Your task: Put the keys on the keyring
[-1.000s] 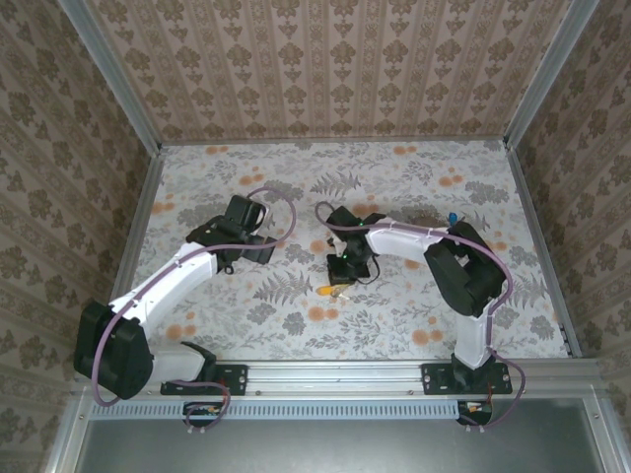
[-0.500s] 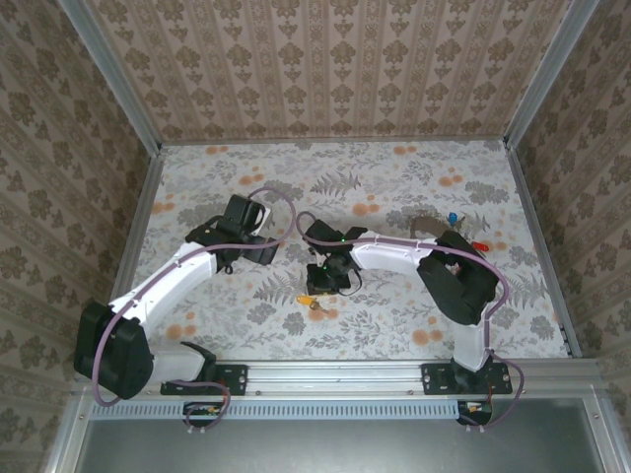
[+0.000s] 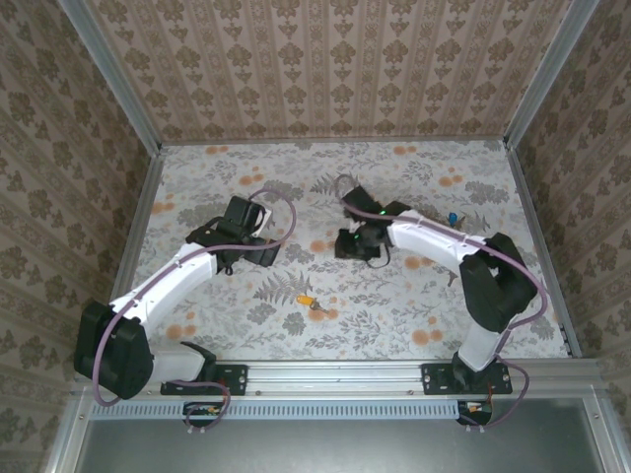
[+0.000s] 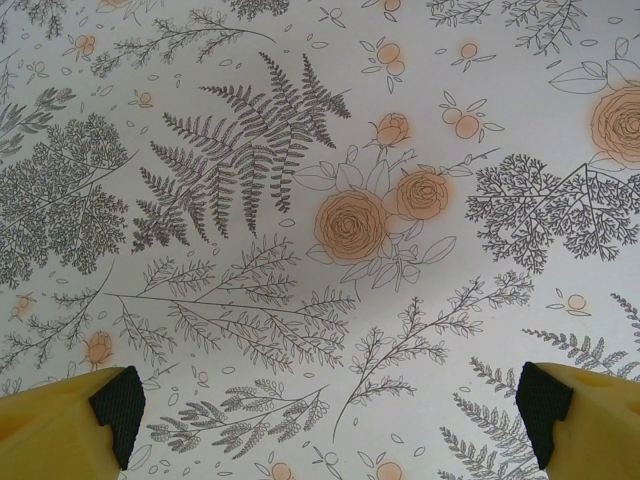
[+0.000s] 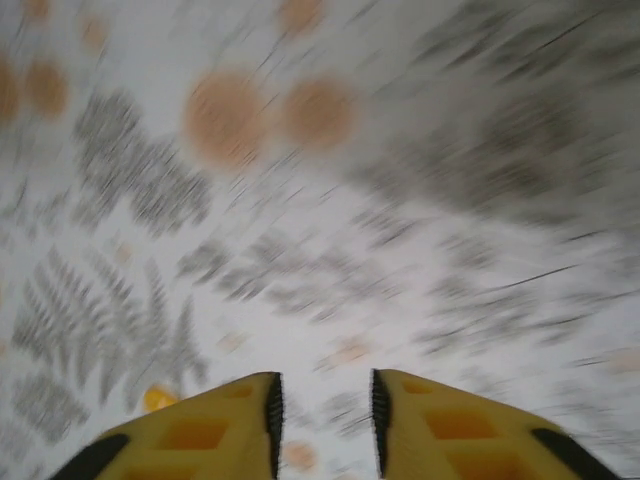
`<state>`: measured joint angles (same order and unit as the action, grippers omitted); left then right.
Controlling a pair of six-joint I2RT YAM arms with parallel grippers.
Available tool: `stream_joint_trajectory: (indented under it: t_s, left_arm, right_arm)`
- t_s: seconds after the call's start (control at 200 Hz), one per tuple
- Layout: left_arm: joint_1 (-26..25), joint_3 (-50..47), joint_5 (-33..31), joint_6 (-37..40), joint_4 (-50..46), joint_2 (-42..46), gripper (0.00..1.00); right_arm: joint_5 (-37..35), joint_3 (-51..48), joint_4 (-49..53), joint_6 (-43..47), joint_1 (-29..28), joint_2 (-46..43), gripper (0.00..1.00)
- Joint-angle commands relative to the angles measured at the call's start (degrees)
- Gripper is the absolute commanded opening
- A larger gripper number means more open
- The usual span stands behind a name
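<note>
**Yellow-headed key (image 3: 304, 299) lay loose between the arms**

The left gripper (image 4: 330, 400) hung over the flowered table (image 3: 197, 187), fingers spread wide and empty. The yellow-headed key lay nearer the front edge, apart from both grippers. The right gripper (image 5: 322, 420) showed a narrow gap, holding nothing. A blue-headed key (image 3: 451, 217) lay beside the right arm (image 3: 434, 241).

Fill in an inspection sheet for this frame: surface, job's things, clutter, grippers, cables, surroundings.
Surface: floral-print table, flat.
Job's things: yellow-headed key lying loose between the arms; blue-headed key at the far right.
Clutter: nothing seen.
Grippers: left gripper wide open, empty; right gripper narrowly open, empty, its view blurred.
Cables: purple cable looped along each arm.
Surroundings: patterned walls, metal frame rail at the near edge.
</note>
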<state>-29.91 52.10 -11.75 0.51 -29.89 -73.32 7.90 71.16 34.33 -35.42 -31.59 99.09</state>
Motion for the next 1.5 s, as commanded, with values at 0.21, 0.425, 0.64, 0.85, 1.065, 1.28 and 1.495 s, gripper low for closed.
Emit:
stream_joint_trajectory:
  t_s: [0.21,0.425,0.64,0.85,1.065,1.28,1.495]
  left_arm:
    - [0.29,-0.83,0.56,0.29,0.89,1.00,1.00]
    - [0.03,-0.51,1.83,-0.43,0.62,0.02,1.00]
    - [-0.06,-0.51,1.47,-0.51,0.62,-0.57,1.00]
    - [-0.06,-0.45,1.62,-0.35,0.72,-0.77,1.00]
    - [-0.15,-0.50,1.44,-0.25,0.62,-0.51,1.00]
    - [-0.50,-0.66,1.54,-0.16,0.53,-0.51,1.00]
    - [-1.54,-0.88,1.64,-0.51,0.45,-0.51,1.00]
  right_arm:
    - [-13.51,9.29,8.58,14.71,17.25,6.60,0.39]
    - [-10.81,17.93,14.13,20.77,23.36,16.13,0.41]
    - [-6.66,20.27,13.65,20.75,24.91,20.38,0.45]
    - [0.04,17.49,11.23,19.55,23.68,21.63,0.40]
    - [4.76,7.73,8.49,18.98,19.24,16.16,0.36]
    - [5.24,-4.54,6.36,17.08,11.36,7.22,0.36]
    - [2.41,-13.85,6.00,13.55,8.30,-6.37,0.39]
